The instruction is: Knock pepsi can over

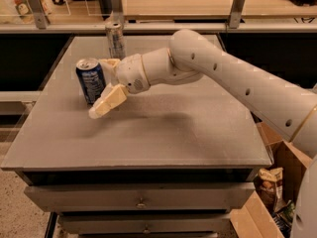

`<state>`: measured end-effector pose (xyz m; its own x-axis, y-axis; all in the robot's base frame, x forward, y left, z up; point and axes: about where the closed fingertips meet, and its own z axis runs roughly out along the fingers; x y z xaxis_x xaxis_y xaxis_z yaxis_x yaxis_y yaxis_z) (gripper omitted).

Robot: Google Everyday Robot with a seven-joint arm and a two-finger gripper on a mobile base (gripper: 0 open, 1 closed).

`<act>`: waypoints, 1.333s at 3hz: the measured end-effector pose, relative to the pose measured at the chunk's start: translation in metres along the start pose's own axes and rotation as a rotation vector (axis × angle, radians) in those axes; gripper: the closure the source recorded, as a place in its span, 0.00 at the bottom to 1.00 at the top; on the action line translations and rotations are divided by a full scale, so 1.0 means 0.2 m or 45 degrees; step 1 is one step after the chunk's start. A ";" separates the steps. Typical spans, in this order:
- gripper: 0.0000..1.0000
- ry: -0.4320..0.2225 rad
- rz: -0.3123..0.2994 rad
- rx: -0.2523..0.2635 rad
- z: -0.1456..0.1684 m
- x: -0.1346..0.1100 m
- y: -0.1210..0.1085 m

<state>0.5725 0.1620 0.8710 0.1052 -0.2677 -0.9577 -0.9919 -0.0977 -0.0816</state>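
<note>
Grey table (198, 133), two cans on it. You have the pepsi can (90, 81) upright toward the left edge, nearer the back-left corner than the front. Slim silver can (115, 39) stands upright behind it, close to the back edge. Pincer (99, 89) sits just right of the pepsi can, spread apart. Its near finger (108, 101) slants toward the front-left across the can's lower right side. Its far finger (110, 63) shows beside the can's rim, tip hidden behind the can. Contact with the can: cannot tell. White arm (223, 73) runs out of view on the right. Cardboard box (270, 182) below the front-right corner is cut off.
</note>
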 end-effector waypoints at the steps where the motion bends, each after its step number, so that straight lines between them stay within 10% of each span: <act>1: 0.00 -0.005 0.014 -0.001 0.01 0.01 -0.02; 4: 0.64 -0.043 0.087 -0.008 0.08 -0.04 -0.05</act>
<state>0.5803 0.1797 0.8752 0.0347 -0.2412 -0.9699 -0.9962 -0.0864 -0.0142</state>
